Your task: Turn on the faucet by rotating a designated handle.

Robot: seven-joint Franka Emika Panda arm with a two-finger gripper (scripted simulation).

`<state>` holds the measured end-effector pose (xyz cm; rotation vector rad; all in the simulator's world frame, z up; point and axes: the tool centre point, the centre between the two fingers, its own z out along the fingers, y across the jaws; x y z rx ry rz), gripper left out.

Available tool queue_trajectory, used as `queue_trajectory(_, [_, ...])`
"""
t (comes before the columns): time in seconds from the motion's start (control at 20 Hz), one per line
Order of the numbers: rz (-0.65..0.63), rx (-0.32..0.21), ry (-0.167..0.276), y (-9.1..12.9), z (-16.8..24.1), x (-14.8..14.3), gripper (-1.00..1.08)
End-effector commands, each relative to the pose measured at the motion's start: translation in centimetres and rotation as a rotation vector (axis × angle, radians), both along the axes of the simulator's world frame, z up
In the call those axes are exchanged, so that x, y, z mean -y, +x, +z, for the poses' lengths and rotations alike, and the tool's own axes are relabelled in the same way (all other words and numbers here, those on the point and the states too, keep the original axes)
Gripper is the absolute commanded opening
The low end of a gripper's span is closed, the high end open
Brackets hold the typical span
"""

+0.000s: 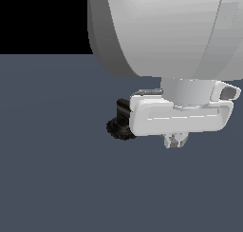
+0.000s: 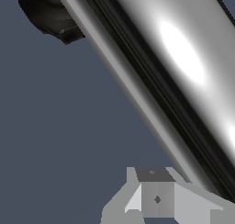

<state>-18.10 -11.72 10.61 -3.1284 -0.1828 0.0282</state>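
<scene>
The gripper (image 1: 174, 140) hung low beside the faucet (image 1: 121, 124), its fingertips bunched close; whether clenched or parted, I could not tell. In the wrist view the chrome handle (image 2: 183, 67) ran right alongside 1 fingertip (image 2: 156, 195), probably placed to push the bar round.

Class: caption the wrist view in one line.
Chrome handle fills the wrist view diagonally, black faucet at one end, claw beside it.

White rounded arm (image 1: 161, 31), seemingly grey jaws
</scene>
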Motion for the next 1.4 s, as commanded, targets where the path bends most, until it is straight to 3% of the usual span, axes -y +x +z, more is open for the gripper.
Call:
queue_trajectory(0.0, [0.004, 0.004, -0.002, 0.9, 0.0, 0.4, -1.0])
queue_trajectory(1.35, [-0.006, 0.013, -0.005, 8.9, 0.2, 6.5, -1.0])
